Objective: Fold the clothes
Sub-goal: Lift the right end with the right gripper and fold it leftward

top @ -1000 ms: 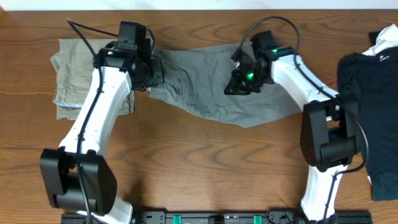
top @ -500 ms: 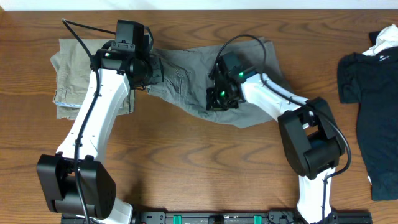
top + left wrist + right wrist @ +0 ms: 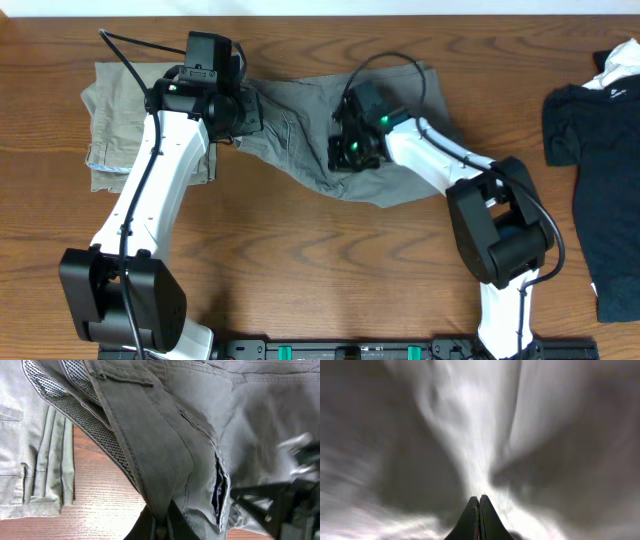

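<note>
Left claw [image 3: 243,116] is clamped on a fold of the grey shorts [image 3: 300,135], just beside the khaki trousers [image 3: 120,110] in the far-left corner of the desk [image 3: 300,260]. No change there over the last second: same spot, same grip. In the left wrist view the cloth is pinched between my fingers [image 3: 144,530] and drapes away from them. Mesh pocket lining is exposed on the left of the fold.

Right claw [image 3: 347,152] is closed on the shorts too. In the right wrist view the tips are pressed together with creases running into them. The rest is motion blur, so I can't tell which part of the shorts I hold.

What differs:
- A second ago the right claw was further toward the right edge, and the shorts lay spread along the far edge.
- Now the claw is near the middle of the desk, with that side of the cloth pulled over onto itself, so the shorts reach less far right.
- Since half a second ago it has only nudged a little further left.

The black garment [image 3: 600,150] at the right edge is unchanged, well apart from the shorts.
</note>
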You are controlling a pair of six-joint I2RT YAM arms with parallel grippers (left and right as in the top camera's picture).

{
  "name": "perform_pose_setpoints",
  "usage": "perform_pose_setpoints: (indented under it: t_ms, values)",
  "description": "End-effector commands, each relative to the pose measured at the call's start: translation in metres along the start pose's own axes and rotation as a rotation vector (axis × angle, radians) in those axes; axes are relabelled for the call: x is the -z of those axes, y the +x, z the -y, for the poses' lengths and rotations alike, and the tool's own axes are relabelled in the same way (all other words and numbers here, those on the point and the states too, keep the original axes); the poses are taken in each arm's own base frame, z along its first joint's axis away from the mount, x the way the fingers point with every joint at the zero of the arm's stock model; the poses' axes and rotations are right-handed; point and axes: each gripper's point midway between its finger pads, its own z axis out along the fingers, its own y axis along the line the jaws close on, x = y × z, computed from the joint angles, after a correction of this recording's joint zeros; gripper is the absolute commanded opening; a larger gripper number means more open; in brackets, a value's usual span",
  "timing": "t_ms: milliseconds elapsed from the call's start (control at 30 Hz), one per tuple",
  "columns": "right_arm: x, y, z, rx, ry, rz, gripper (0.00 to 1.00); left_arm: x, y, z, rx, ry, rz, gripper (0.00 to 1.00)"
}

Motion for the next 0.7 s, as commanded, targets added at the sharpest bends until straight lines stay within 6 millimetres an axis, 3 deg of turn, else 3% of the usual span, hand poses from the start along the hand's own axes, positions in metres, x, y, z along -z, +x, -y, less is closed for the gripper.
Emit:
perform_pose_setpoints:
  t_ms: [0,167,367,667]
  values:
    - [0.030,-0.035,-0.007,0.022,-0.043,0.112,0.01,0.015,-0.012,0.003,-0.029,0.007,0.052,0.06]
    - [0.029,-0.052,0.000,0.028,-0.036,0.169,0.01,0.015,-0.012,0.003,-0.029,0.007,0.052,0.06]
    - [0.009,-0.059,-0.008,0.063,-0.055,0.200,0.01,0.015,-0.012,0.003,-0.029,0.007,0.052,0.06]
    - [-0.028,-0.051,0.005,0.045,0.039,0.195,0.01,0.015,-0.012,0.003,-0.029,0.007,0.052,0.06]
